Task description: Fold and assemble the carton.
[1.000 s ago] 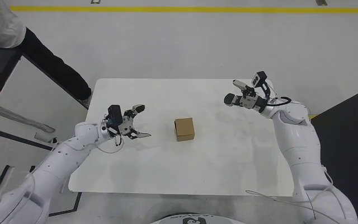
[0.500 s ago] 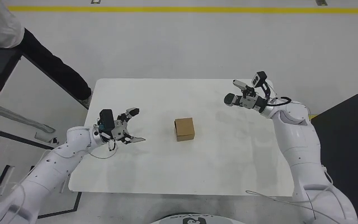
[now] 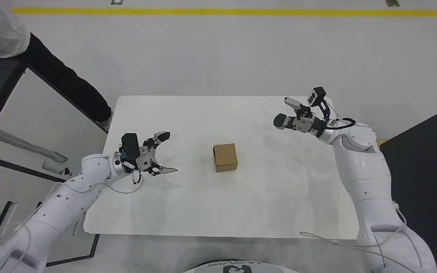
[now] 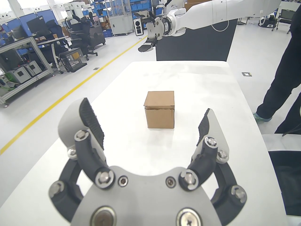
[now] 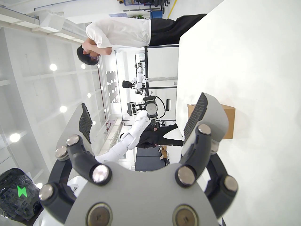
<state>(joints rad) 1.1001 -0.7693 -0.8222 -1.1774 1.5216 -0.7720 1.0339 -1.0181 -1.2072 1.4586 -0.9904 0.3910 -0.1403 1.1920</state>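
Carton: a small brown cardboard carton (image 3: 224, 157) stands upright near the middle of the counter (image 3: 273, 198), with its flaps folded shut into a cube. In the left wrist view a thin dark seam runs under the front edge of its top flap.
Left tool: the left tool (image 3: 171, 151) hovers over the counter's left side, well apart from the carton. Its two fingers are spread wide with nothing between them, and it faces the carton straight on.
Right tool: the right tool (image 3: 283, 112) is held above the far right part of the counter, also well apart from the carton. Its fingers are parted and hold nothing.
In the way: in the right wrist view, one finger (image 5: 200, 111) of the right tool covers part of the carton.
Surroundings: a yellow floor line (image 3: 218, 11) runs past the counter's far edge. A dark panel (image 4: 192, 43) stands beyond the counter's right end. Desks, office chairs (image 4: 81, 36) and blue shelving (image 4: 138, 3) fill the hall behind.
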